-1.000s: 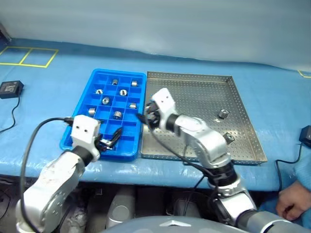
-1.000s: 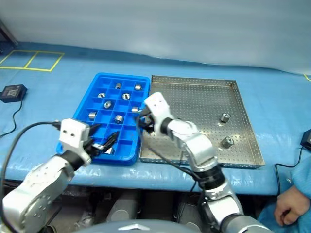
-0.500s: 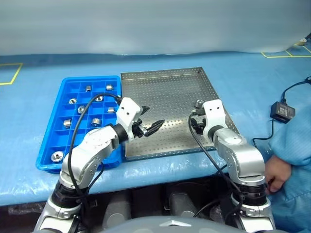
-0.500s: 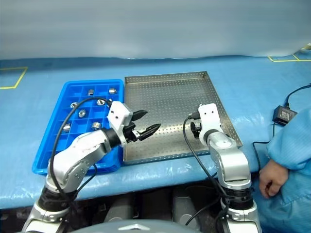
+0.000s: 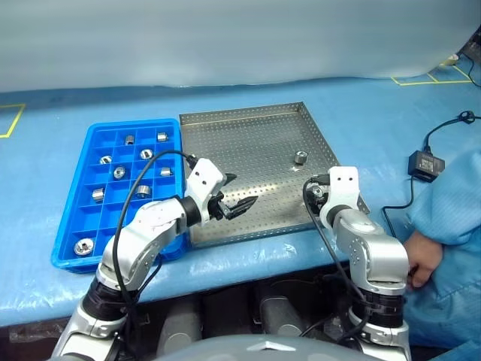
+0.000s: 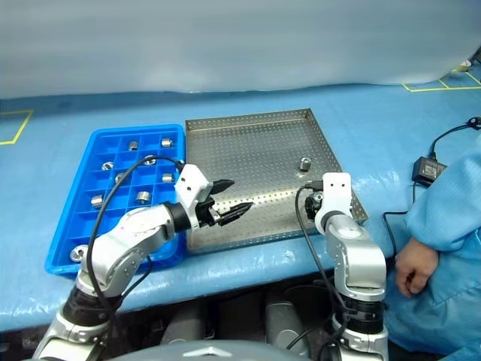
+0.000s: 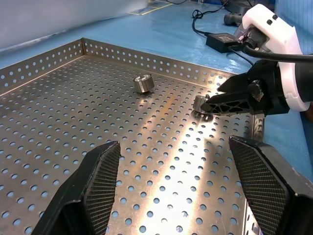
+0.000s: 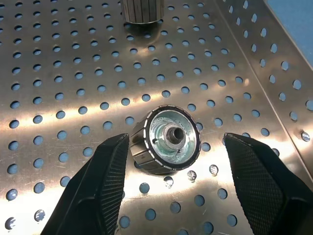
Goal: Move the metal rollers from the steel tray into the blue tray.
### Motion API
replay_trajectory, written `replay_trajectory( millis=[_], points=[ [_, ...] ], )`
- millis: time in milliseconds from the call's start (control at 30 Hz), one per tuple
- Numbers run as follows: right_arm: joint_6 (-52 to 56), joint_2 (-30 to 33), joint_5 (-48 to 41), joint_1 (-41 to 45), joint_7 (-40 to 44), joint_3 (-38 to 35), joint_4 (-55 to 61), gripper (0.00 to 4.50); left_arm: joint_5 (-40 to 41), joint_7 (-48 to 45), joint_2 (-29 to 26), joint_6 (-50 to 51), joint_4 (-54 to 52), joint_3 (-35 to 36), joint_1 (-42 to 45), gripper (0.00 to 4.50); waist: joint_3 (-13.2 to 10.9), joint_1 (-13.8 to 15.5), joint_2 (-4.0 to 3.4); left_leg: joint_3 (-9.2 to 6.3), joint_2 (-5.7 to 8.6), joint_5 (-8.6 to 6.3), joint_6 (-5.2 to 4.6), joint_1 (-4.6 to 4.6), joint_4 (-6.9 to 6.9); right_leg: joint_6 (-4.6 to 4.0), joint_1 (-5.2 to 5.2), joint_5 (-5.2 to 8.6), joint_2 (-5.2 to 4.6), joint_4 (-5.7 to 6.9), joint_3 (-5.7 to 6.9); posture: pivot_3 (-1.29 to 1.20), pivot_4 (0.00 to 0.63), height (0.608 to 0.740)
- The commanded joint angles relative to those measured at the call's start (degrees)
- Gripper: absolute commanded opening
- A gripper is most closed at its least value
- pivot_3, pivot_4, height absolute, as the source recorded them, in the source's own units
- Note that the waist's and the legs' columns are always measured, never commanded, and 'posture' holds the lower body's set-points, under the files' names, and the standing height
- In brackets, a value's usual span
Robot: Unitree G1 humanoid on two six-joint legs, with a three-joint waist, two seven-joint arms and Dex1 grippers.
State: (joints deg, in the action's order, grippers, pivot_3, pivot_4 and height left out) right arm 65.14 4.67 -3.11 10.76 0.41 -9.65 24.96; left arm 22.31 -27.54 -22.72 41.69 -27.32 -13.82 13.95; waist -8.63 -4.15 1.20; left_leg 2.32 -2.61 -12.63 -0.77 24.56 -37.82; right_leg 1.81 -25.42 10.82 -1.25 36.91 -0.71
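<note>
Straddling a roller point(image 8: 166, 141), right claw point(image 8: 168, 161) (wrist-hidden from above) gapes

A blue sheet covers the desk point(image 5: 391, 128). A black power adapter point(image 5: 423, 162) lies on it near the desk's right edge, with a black cable point(image 5: 443, 124) looping away from it. Yellow tape lines point(image 5: 425, 77) mark the far right corner. A person in a blue sleeve point(image 5: 451, 203) stands at the right, a hand point(image 5: 422, 258) resting at the desk's front edge.
</note>
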Motion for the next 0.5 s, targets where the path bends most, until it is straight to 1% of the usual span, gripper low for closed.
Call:
replay_trajectory(
  millis=[33,267,367,400,433,467,500],
  points=[
    [-2.54,-0.38,-0.73,0.65,-0.27,-1.46,-0.16,3.27,-0.67,0.09,-0.19,-0.59,-1.4,0.75,-0.36,3.86,0.0,0.01,0.0,0.01,0.0,0.0,-0.01,0.0,0.0,0.01,0.0,0.0,0.0,-0.01,-0.01,-0.1,0.15,0.74],
    [-5.37,-0.56,-0.45,0.59,-1.09,-0.63,-3.85,3.27,-1.15,0.34,0.13,-0.11,-1.77,0.97,-0.56,3.86,0.01,0.08,0.01,0.08,0.01,0.0,-0.04,-0.01,-0.01,0.03,0.01,-0.02,-0.02,-0.01,-0.03,-0.1,0.15,0.74],
    [-5.58,-1.05,-0.94,0.51,-0.96,-0.41,-4.34,2.64,-1.34,0.49,-0.02,0.0,-1.89,1.39,-0.64,3.86,0.01,0.14,0.0,0.14,0.01,0.0,-0.05,-0.01,0.01,0.03,0.01,-0.02,-0.01,-0.01,-0.02,-0.09,0.15,0.74],
    [-5.55,-1.23,-1.09,0.6,-1.01,-0.6,-4.48,2.38,-1.39,0.54,-0.04,0.04,-1.86,1.62,-0.62,3.86,0.01,0.19,0.0,0.18,0.01,0.0,-0.05,-0.01,0.02,0.03,0.01,-0.02,-0.01,-0.01,-0.02,-0.09,0.15,0.74],
    [-5.53,-1.36,-1.18,0.67,-1.06,-0.72,-4.56,2.0,-1.43,0.56,-0.05,0.08,-1.84,1.76,-0.6,3.86,0.02,0.2,0.01,0.2,0.01,0.0,-0.05,0.0,0.02,0.03,0.01,-0.02,-0.01,-0.01,-0.02,-0.09,0.15,0.74],
    [-5.56,-1.32,-1.13,0.78,-1.16,-0.69,-4.66,1.76,-1.46,0.52,-0.13,0.09,-1.81,1.9,-0.61,3.86,0.02,0.2,0.02,0.2,0.0,0.0,-0.05,-0.01,0.02,0.03,0.01,-0.02,-0.02,-0.01,-0.02,-0.09,0.15,0.74],
    [-5.58,-1.26,-1.06,0.89,-1.25,-0.66,-4.75,1.74,-1.51,0.46,-0.21,0.11,-1.82,1.99,-0.65,3.86,0.02,0.2,0.01,0.21,0.0,0.0,-0.05,0.0,0.01,0.03,0.01,-0.02,-0.02,-0.01,-0.02,-0.09,0.15,0.74]
  ],
)
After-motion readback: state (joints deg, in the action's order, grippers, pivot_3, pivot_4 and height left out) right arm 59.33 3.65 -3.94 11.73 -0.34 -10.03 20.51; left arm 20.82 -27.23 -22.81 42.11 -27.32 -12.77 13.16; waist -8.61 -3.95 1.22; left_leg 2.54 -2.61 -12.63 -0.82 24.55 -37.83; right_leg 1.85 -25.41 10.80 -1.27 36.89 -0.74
